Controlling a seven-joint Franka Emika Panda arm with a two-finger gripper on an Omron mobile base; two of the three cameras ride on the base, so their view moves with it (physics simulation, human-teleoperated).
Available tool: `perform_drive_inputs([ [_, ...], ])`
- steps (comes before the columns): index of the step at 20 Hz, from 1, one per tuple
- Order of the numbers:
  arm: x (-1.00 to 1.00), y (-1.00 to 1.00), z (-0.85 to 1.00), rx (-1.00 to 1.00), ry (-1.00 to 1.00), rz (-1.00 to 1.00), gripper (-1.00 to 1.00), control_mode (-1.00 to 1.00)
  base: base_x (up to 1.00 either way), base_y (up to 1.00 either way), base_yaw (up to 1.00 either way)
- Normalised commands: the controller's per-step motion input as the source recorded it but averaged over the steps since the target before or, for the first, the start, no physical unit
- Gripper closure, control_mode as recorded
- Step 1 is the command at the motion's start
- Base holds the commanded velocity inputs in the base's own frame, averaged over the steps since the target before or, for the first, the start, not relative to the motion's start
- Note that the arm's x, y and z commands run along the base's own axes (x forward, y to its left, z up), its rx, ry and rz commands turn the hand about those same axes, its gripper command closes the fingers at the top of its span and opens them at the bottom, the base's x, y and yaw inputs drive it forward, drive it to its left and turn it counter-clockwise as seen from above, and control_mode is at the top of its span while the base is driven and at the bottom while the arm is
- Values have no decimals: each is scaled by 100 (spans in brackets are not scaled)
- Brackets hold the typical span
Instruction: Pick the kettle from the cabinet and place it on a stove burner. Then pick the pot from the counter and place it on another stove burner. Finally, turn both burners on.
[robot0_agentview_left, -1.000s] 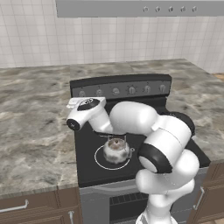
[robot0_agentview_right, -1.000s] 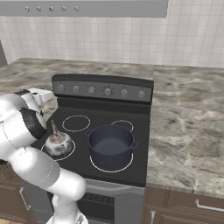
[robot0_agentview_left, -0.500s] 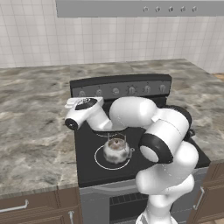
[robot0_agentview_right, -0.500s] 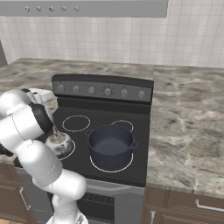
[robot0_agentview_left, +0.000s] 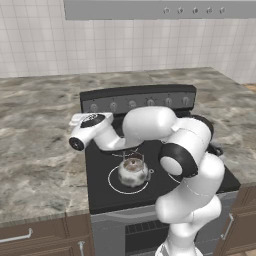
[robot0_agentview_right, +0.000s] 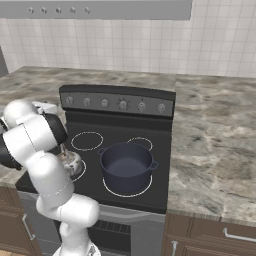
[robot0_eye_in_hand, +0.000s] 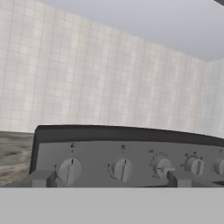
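The marbled counter (robot0_agentview_right: 215, 135) flanks a black stove (robot0_agentview_right: 150, 192). The blue-grey pot (robot0_agentview_right: 126, 166) sits on the front right burner; the kettle (robot0_agentview_left: 132, 170) sits on the front left one. The pincer (robot0_eye_in_hand: 107, 178) hangs open, empty, before the stove knobs (robot0_eye_in_hand: 122, 169).

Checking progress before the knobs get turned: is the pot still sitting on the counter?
No, the pot sits on a front burner of the stove, beside the kettle.
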Motion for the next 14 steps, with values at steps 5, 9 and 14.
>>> perform_drive_inputs([
  [5,9,9,-10,0,0,3,-100,-100,0,0,0],
  [9,0,0,0,1,0,0,-100,-100,0,0,0],
  [14,16,4,-3,4,0,4,-100,-100,0,0,0],
])
